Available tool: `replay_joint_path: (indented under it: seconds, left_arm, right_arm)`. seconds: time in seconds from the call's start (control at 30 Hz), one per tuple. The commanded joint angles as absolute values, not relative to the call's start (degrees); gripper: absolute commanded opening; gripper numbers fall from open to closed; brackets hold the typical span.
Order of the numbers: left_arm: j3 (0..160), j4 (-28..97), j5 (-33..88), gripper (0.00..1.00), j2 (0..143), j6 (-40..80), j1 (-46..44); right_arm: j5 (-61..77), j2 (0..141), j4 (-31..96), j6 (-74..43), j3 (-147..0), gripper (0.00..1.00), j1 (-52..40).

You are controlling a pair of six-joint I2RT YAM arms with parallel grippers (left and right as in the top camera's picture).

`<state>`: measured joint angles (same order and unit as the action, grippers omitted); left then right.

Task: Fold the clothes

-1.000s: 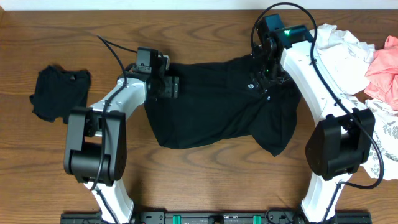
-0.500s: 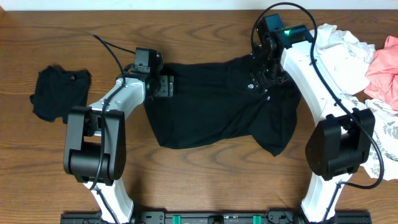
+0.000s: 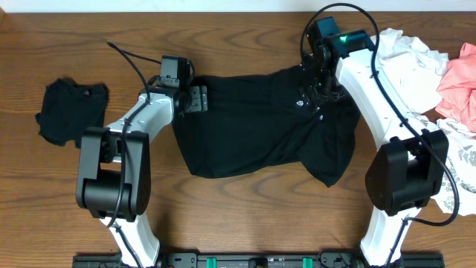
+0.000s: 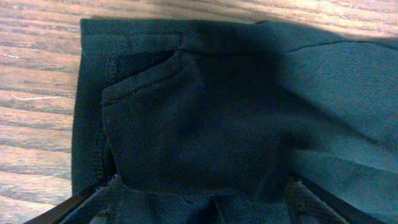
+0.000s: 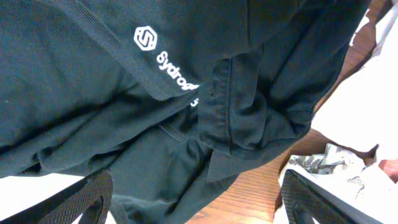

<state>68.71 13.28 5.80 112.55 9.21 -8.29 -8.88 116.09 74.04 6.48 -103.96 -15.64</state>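
Observation:
The large black shirt (image 3: pixel 253 126) lies spread on the wooden table (image 3: pixel 245 212), with one corner hanging toward the front right. My left gripper (image 3: pixel 195 99) is low over the shirt's left edge and open. In the left wrist view the hemmed black fabric (image 4: pixel 217 112) fills the space between its fingers (image 4: pixel 68 206). My right gripper (image 3: pixel 317 83) hovers open over the shirt's upper right. Its wrist view shows a white logo (image 5: pixel 165 59) and folded black cloth (image 5: pixel 74 106) below the spread fingertips (image 5: pixel 87 199).
A small crumpled black garment (image 3: pixel 71 110) sits at the left. White (image 3: pixel 405 71), pink (image 3: pixel 462 82) and leaf-print (image 3: pixel 460 160) clothes are piled at the right edge. Bare wood (image 5: pixel 261 186) shows beside the shirt's right side.
My left gripper has drawn back a little to the left, toward the shirt's left edge. The right arm and the shirt have not moved.

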Motion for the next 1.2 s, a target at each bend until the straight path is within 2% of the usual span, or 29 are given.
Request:
replay_joint_path:
  seconds: [0.0,0.23,0.4,0.63,0.87,1.0,1.07,1.13,1.17]
  left_arm:
    - [68.53,13.15,5.56,0.83,114.67,11.20,-7.94]
    - [68.53,12.49,5.63,0.83,114.91,11.99,-7.94]
    - [68.53,7.88,11.92,0.83,114.91,14.00,-7.94]
    - [68.53,5.43,12.88,0.82,114.91,15.77,-7.92]
    - [68.53,4.10,12.82,0.57,114.91,15.75,-7.88]
    - [68.53,2.85,12.80,0.52,114.91,15.75,-7.77]
    - [68.53,2.59,12.21,0.47,114.91,15.75,-7.66]
    - [68.53,2.39,11.64,0.37,114.91,15.75,-7.55]
    - [68.53,2.44,11.05,0.25,114.87,15.75,-7.51]
  right_arm:
    - [-9.67,115.44,74.11,5.82,-103.92,0.85,-16.05]
    - [-9.65,115.44,74.11,5.80,-103.92,0.85,-16.05]
    - [-9.65,115.44,74.13,5.80,-103.92,0.86,-16.05]
    - [-9.65,115.44,74.11,5.80,-103.92,0.86,-16.05]
    - [-9.65,115.44,74.13,5.80,-103.92,0.86,-16.05]
    - [-9.67,115.44,74.13,5.80,-103.92,0.86,-16.05]
    - [-9.65,115.44,74.13,5.80,-103.92,0.86,-16.05]
    - [-9.65,115.44,74.13,5.80,-103.92,0.86,-16.05]
    - [-9.67,115.44,74.13,5.82,-103.92,0.86,-16.05]
